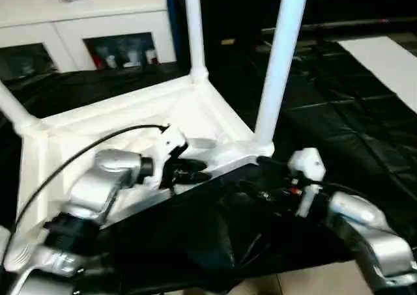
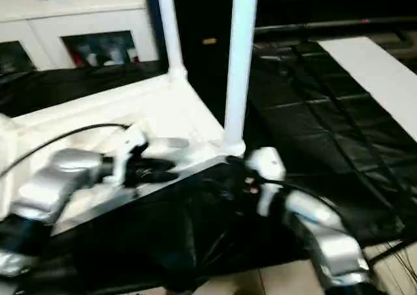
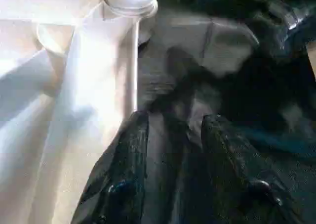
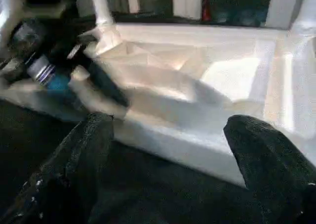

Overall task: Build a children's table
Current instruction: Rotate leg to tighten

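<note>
— Black sheeting (image 1: 339, 112) covers the worktop, a white cabinet (image 1: 85, 28) behind. Where's the table?

— Upside down on it, the table (image 1: 130, 122) has legs (image 1: 281, 60) standing up.

— Grippers?

— Left gripper (image 3: 170, 135) is parted at the near rim, holding nothing. Right gripper (image 4: 168, 150) is spread wide, empty, facing the rim; its wrist view catches the left gripper too.

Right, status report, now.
Left gripper open at table rim. Right gripper open, facing the rim. Four legs up. Black sheet underneath.
</note>
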Robot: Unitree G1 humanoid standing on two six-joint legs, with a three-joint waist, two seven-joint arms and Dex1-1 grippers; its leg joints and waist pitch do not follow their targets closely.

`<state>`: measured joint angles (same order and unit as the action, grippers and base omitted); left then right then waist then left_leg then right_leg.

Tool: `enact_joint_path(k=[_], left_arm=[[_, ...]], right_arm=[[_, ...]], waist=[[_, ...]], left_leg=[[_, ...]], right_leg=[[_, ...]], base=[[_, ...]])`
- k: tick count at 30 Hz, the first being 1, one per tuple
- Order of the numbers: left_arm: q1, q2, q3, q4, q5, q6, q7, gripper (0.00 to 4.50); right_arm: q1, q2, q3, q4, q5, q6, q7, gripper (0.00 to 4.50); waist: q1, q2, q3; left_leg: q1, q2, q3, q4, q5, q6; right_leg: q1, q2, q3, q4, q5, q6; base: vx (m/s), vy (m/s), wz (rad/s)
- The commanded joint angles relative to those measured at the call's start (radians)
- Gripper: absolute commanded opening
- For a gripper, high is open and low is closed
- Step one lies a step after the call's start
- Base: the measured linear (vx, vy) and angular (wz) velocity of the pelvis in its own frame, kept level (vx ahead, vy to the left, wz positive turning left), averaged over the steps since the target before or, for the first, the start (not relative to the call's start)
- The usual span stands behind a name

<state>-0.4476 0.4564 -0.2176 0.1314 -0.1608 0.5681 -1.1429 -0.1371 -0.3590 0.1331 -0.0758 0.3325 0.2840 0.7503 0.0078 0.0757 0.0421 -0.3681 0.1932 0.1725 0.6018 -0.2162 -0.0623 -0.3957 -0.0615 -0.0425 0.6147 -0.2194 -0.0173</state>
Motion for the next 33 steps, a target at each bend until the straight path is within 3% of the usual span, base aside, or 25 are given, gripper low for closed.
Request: enact_joint_path(k=[1, 2, 3, 4, 5, 6, 7, 8, 9, 11, 12, 13, 14, 15, 16, 21, 23, 25, 27, 29, 30, 33], left_arm=[[0.014, 0.029, -0.033, -0.045, 0.011, 0.039, -0.020, 2.25], [0.056, 0.101, -0.089, -0.126, 0.026, 0.124, -0.041, 2.27], [0.082, 0.134, -0.105, -0.168, 0.036, 0.175, -0.032, 2.33], [0.096, 0.151, -0.110, -0.190, 0.041, 0.203, -0.023, 2.33], [0.111, 0.169, -0.113, -0.208, 0.047, 0.224, -0.012, 2.46], [0.112, 0.171, -0.113, -0.209, 0.047, 0.226, -0.011, 2.59], [0.136, 0.203, -0.115, -0.244, 0.048, 0.268, 0.000, 2.66], [0.143, 0.211, -0.114, -0.255, 0.048, 0.280, 0.004, 2.70], [0.149, 0.217, -0.113, -0.264, 0.049, 0.290, 0.008, 2.89], [0.168, 0.229, -0.106, -0.286, 0.064, 0.315, 0.031, 3.04], [0.168, 0.229, -0.106, -0.286, 0.064, 0.315, 0.031, 3.04], [0.182, 0.218, -0.086, -0.288, 0.087, 0.318, 0.072, 3.08], [0.187, 0.210, -0.076, -0.285, 0.098, 0.316, 0.092, 3.20], [0.194, 0.198, -0.063, -0.283, 0.115, 0.317, 0.140, 3.33], [0.195, 0.193, -0.059, -0.281, 0.119, 0.314, 0.153, 3.43], [0.212, 0.107, 0.003, -0.257, 0.145, 0.258, 0.329, 3.77], [0.231, 0.084, 0.011, -0.261, 0.137, 0.258, 0.366, 3.85], [0.244, 0.083, 0.003, -0.267, 0.138, 0.265, 0.370, 3.98], [0.269, 0.073, -0.007, -0.258, 0.160, 0.250, 0.405, 4.11], [0.279, 0.061, -0.008, -0.268, 0.172, 0.243, 0.427, 4.27], [0.280, 0.059, -0.008, -0.272, 0.173, 0.243, 0.431, 4.29], [0.327, 0.058, 0.029, -0.370, 0.076, 0.213, 0.350, 4.42]], right_arm=[[-0.025, 0.027, 0.020, 0.031, -0.023, 0.012, -0.028, 3.96], [-0.103, 0.128, 0.041, 0.134, -0.054, -0.005, -0.097, 3.96], [-0.161, 0.184, 0.050, 0.217, -0.075, -0.032, -0.129, 3.96], [-0.196, 0.216, 0.053, 0.271, -0.088, -0.052, -0.147, 3.96], [-0.236, 0.245, 0.042, 0.328, -0.089, -0.064, -0.173, 3.96], [-0.240, 0.247, 0.041, 0.334, -0.090, -0.066, -0.175, 3.96], [-0.310, 0.284, 0.022, 0.428, -0.095, -0.101, -0.219, 3.96], [-0.330, 0.294, 0.013, 0.455, -0.091, -0.105, -0.233, 3.96], [-0.346, 0.302, 0.007, 0.477, -0.089, -0.109, -0.244, 3.96], [-0.395, 0.322, -0.011, 0.543, -0.085, -0.137, -0.273, 3.96], [-0.395, 0.322, -0.011, 0.543, -0.085, -0.137, -0.273, 3.96], [-0.432, 0.341, -0.036, 0.595, -0.070, -0.148, -0.302, 3.96], [-0.446, 0.348, -0.046, 0.614, -0.065, -0.155, -0.313, 3.96], [-0.468, 0.366, -0.073, 0.651, -0.058, -0.162, -0.339, 3.96], [-0.471, 0.369, -0.079, 0.657, -0.058, -0.166, -0.346, 3.96], [-0.497, 0.397, -0.165, 0.740, -0.046, -0.231, -0.454, 3.96], [-0.484, 0.391, -0.188, 0.755, -0.050, -0.264, -0.500, 3.96], [-0.478, 0.385, -0.205, 0.759, -0.045, -0.272, -0.518, 3.96], [-0.465, 0.369, -0.253, 0.762, -0.036, -0.295, -0.578, 3.96], [-0.471, 0.351, -0.307, 0.786, -0.024, -0.315, -0.622, 3.96], [-0.473, 0.347, -0.318, 0.792, -0.022, -0.319, -0.630, 3.96], [-0.471, 0.320, -0.321, 0.801, -0.036, -0.321, -0.612, 3.96]], waist=[[0.001, -0.009, -0.056], [-0.001, -0.028, -0.060], [-0.017, -0.025, -0.062], [-0.021, -0.017, -0.054], [-0.020, -0.015, -0.058], [-0.018, -0.021, -0.059], [-0.011, -0.024, -0.060], [-0.011, -0.021, -0.058], [-0.004, -0.029, -0.057], [0.009, -0.027, -0.054], [0.012, -0.047, -0.054], [0.018, -0.054, -0.054], [0.018, -0.049, -0.055], [0.020, -0.058, -0.052], [0.023, -0.054, -0.052], [0.029, -0.070, -0.046], [0.029, -0.070, -0.047], [0.029, -0.068, -0.046], [0.027, -0.076, -0.045], [0.031, -0.086, -0.047], [0.035, -0.082, -0.046], [0.041, -0.085, -0.050]], left_leg=[[0.002, 0.028, -0.010, -0.065, -0.025, 0.082], [0.003, 0.029, -0.009, -0.063, -0.017, 0.086], [-0.017, 0.023, -0.019, -0.070, 0.020, 0.086], [-0.008, 0.020, -0.016, -0.067, -0.002, 0.070], [0.005, 0.025, -0.013, -0.063, -0.012, 0.066], [0.002, 0.025, -0.012, -0.063, 0.003, 0.070], [0.004, 0.027, -0.010, -0.062, 0.012, 0.069], [0.005, 0.026, -0.011, -0.065, 0.014, 0.066], [0.009, 0.027, -0.008, -0.064, 0.008, 0.061], [0.017, 0.029, -0.004, -0.065, 0.002, 0.053], [0.006, 0.028, -0.007, -0.068, 0.010, 0.047], [0.011, 0.027, -0.002, -0.067, 0.010, 0.047], [0.008, 0.027, -0.004, -0.067, 0.008, 0.043], [0.012, 0.027, -0.002, -0.069, 0.002, 0.034], [0.013, 0.028, -0.004, -0.071, -0.020, 0.022], [0.015, 0.029, -0.002, -0.077, -0.112, -0.019], [0.011, 0.028, -0.004, -0.078, -0.115, -0.027], [0.015, 0.027, -0.004, -0.078, -0.143, -0.032], [0.012, 0.027, -0.004, -0.079, -0.152, -0.032], [0.017, 0.028, 0.000, -0.077, -0.144, -0.026], [0.019, 0.028, 0.000, -0.076, -0.143, -0.026], [0.013, 0.027, -0.001, -0.075, -0.114, -0.028]], right_leg=[[0.057, -0.061, 0.037, -0.061, 0.011, -0.235], [0.056, -0.063, 0.038, -0.057, 0.034, -0.240], [0.064, -0.071, 0.035, -0.042, 0.057, -0.253], [0.058, -0.064, 0.032, -0.056, 0.004, -0.243], [0.051, -0.067, 0.035, -0.056, 0.004, -0.252], [0.056, -0.067, 0.040, -0.050, 0.040, -0.272], [0.055, -0.066, 0.040, -0.045, 0.066, -0.276], [0.053, -0.064, 0.039, -0.045, 0.066, -0.278], [0.053, -0.063, 0.039, -0.044, 0.063, -0.276], [0.044, -0.059, 0.040, -0.046, 0.066, -0.273], [0.058, -0.062, 0.041, -0.040, 0.067, -0.268], [0.051, -0.060, 0.042, -0.043, 0.064, -0.259], [0.053, -0.064, 0.043, -0.038, 0.063, -0.263], [0.051, -0.060, 0.043, -0.044, 0.053, -0.254], [0.051, -0.063, 0.044, -0.044, 0.033, -0.250], [0.046, -0.063, 0.046, -0.056, -0.087, -0.213], [0.048, -0.063, 0.046, -0.056, -0.109, -0.196], [0.040, -0.060, 0.045, -0.061, -0.153, -0.179], [0.039, -0.059, 0.046, -0.064, -0.168, -0.167], [0.034, -0.058, 0.047, -0.064, -0.169, -0.160], [0.031, -0.057, 0.047, -0.063, -0.166, -0.158], [0.035, -0.054, 0.044, -0.055, -0.109, -0.154]], base=[[0.000, 0.000, 0.00], [0.000, 0.000, 0.00], [0.000, 0.000, 0.00], [0.000, 0.000, 0.00], [0.000, 0.000, 0.00], [0.000, 0.000, 0.00], [0.000, 0.000, 0.00], [0.000, 0.000, 0.00], [0.000, 0.000, 0.00], [0.000, 0.000, 0.00], [0.000, 0.000, 0.00], [0.000, 0.000, 0.00], [0.000, 0.000, 0.00], [0.000, 0.000, 0.00], [0.000, 0.000, 0.00], [0.000, 0.000, 0.00], [0.000, 0.000, 0.00], [0.000, 0.000, 0.00], [0.000, 0.000, 0.00], [0.000, 0.000, 0.00], [0.000, 0.000, 0.00], [0.000, 0.000, 0.00]])
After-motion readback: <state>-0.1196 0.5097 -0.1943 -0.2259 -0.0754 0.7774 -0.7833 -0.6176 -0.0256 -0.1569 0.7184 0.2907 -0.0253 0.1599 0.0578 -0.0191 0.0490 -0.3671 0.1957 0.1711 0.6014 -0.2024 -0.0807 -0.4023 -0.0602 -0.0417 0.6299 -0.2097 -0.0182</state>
